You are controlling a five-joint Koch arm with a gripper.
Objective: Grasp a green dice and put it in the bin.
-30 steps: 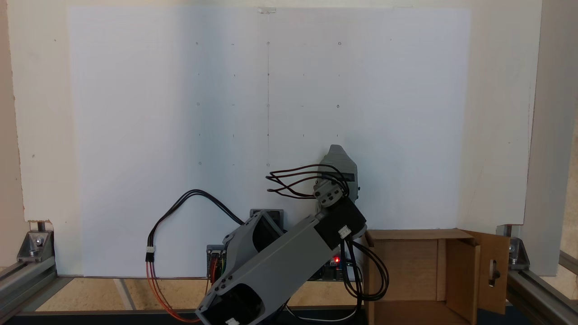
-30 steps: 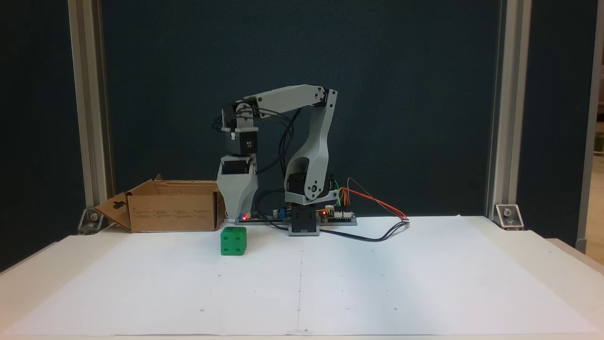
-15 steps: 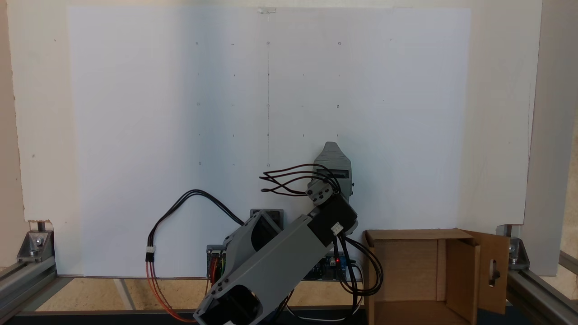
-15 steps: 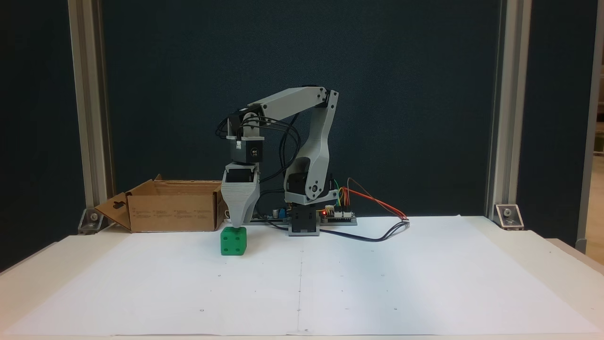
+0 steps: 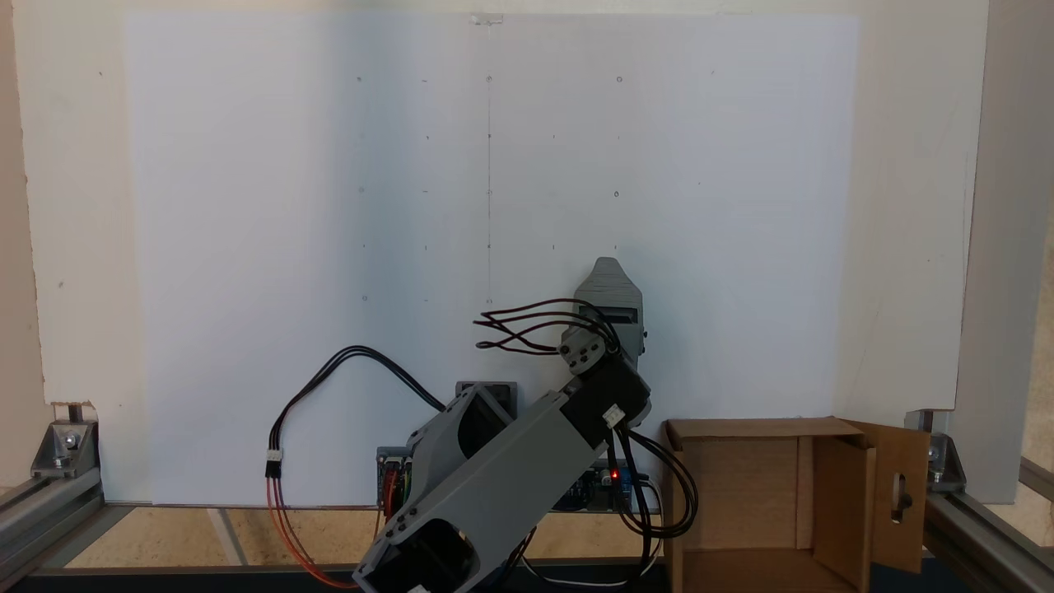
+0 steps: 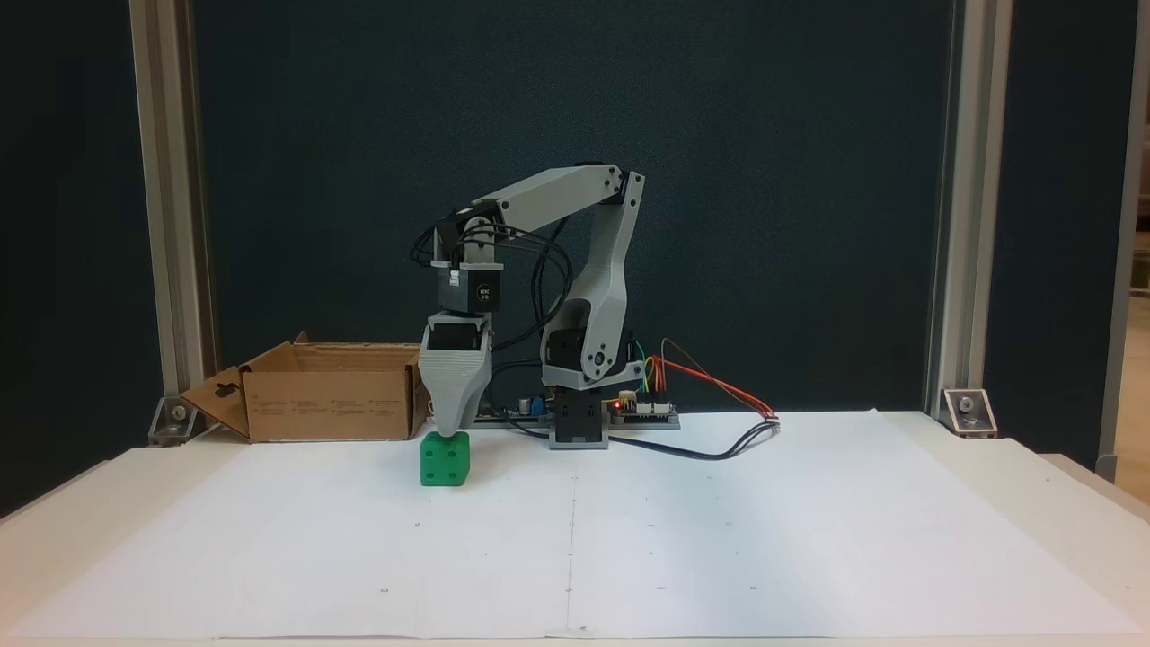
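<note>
- The green dice (image 6: pixel 444 459) sits on the white paper (image 6: pixel 629 530) that covers the bench (image 6: pixel 72 512).
- In the fixed view from the front, the side of the dice that faces us has four dots.
- The grey hand (image 6: pixel 455 424) points straight down. Its tip is right at the top of the dice.
- I cannot tell if the hand is open or closed, because the two jaws stand one behind the other and look like one grey wedge.
- I cannot tell if the hand has hold of the dice. The dice is flat on the paper.
- In the fixed view from above, the hand (image 5: pixel 608 265) covers the dice, so the green does not show there.
- The bin (image 6: pixel 328 404) is a brown cardboard box. It stands on the bench near the back.
- In the front view the bin is to the left of the hand, close to the dice but not touching it.
- In the view from above, the bin (image 5: pixel 741 428) is at the bottom right, and one flap (image 5: pixel 899 494) with a long hole in it sticks out.
- The grey arm (image 6: pixel 557 193) bends over from its base (image 6: pixel 579 422), which stands to the right of the dice in the front view.
- Black wires (image 6: pixel 539 270) hang in loops from the arm.
</note>
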